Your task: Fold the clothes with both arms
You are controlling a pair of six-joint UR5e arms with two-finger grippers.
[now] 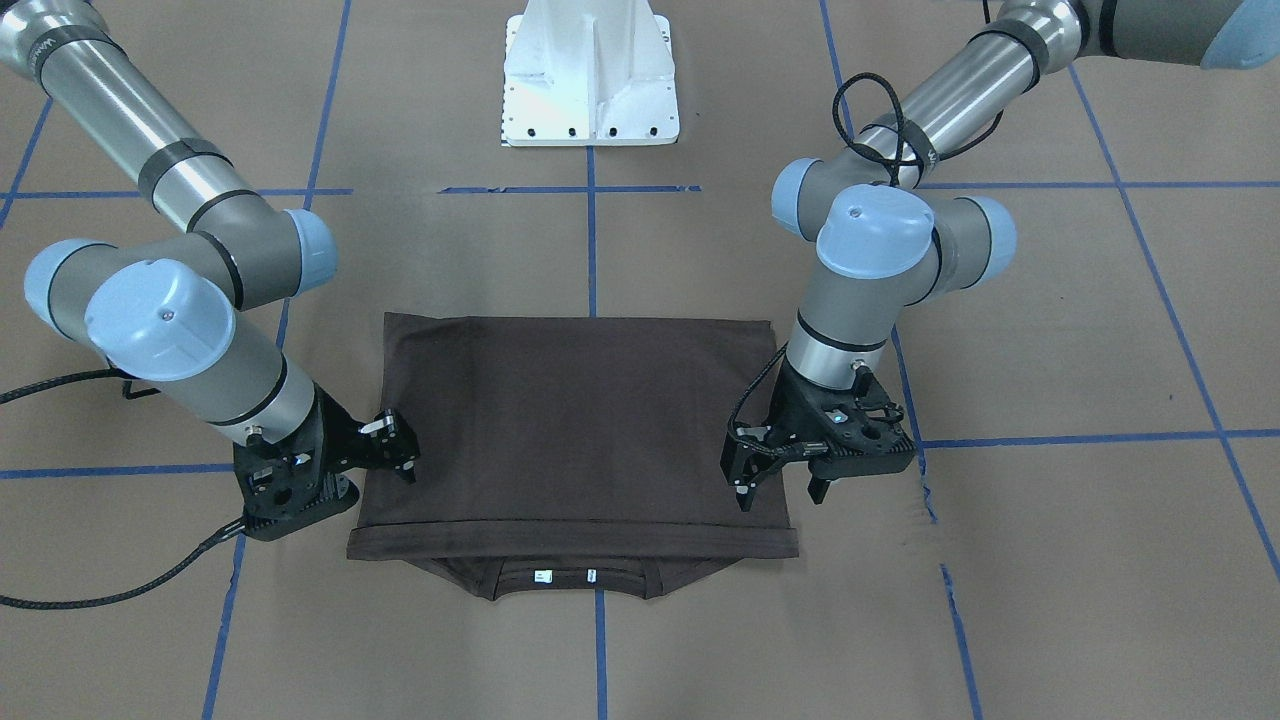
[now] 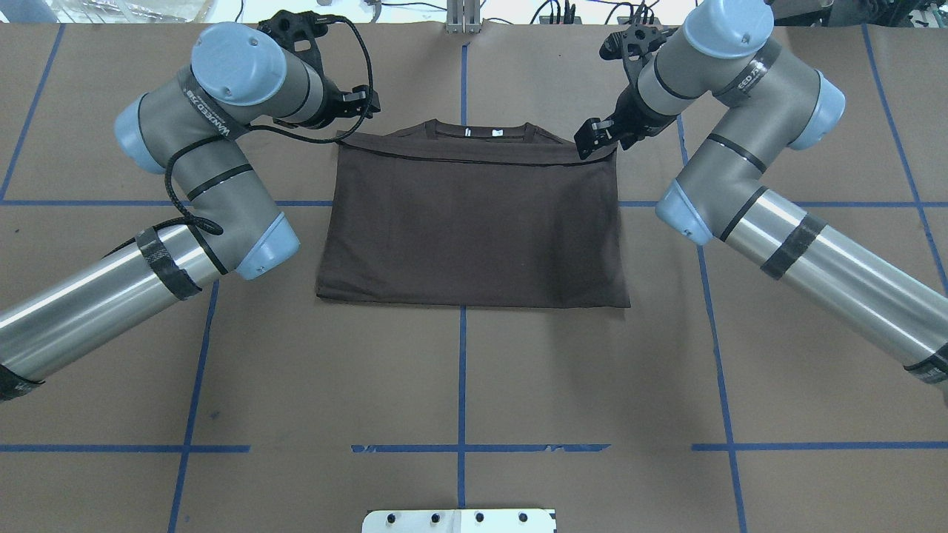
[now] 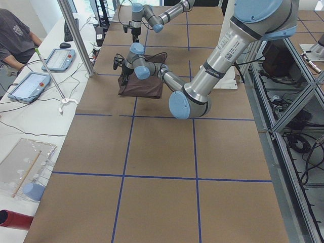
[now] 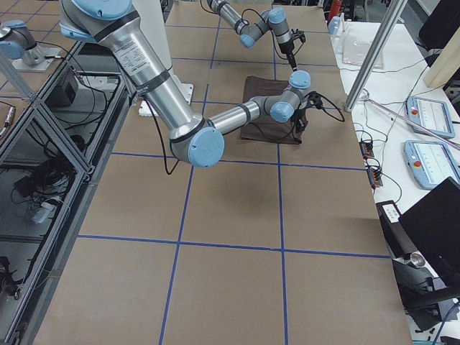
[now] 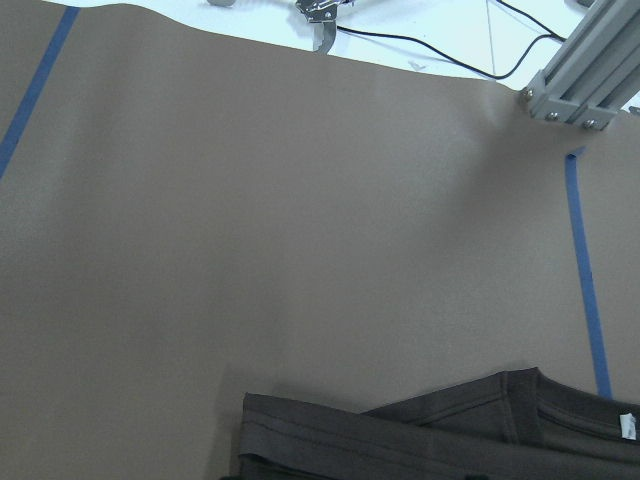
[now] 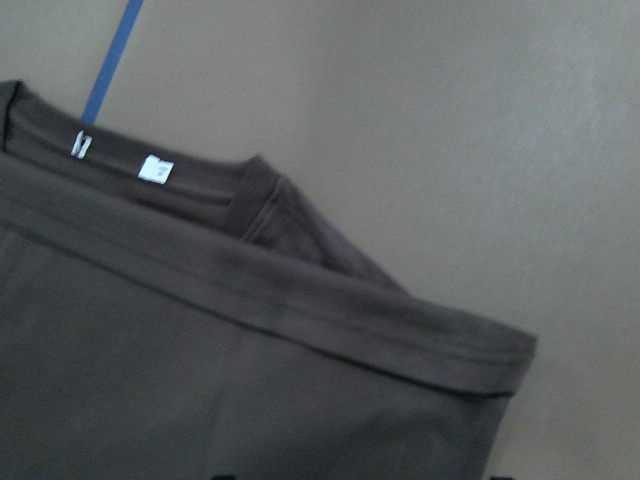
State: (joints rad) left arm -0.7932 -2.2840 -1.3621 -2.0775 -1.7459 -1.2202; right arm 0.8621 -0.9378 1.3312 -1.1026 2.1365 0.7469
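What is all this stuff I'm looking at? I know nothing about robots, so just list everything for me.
T-shirt: one, dark brown, folded flat at the table's middle, collar on the side away from the robot.
Neck labels: two, white, inside the collar.
Table: one, brown surface with a blue tape grid.
Pedestal base: one, white, at the robot's edge of the table.
Handheld screens: two, pale grey, on the white bench beside the table.
Person: one, grey shirt, at that bench.
Red tube: one, at the bench's near end.
Left arm: one, grey-silver with light blue caps.
Right arm: one, the same colours.
Jaws: two black pairs, both open, at the shirt's collar-end corners.
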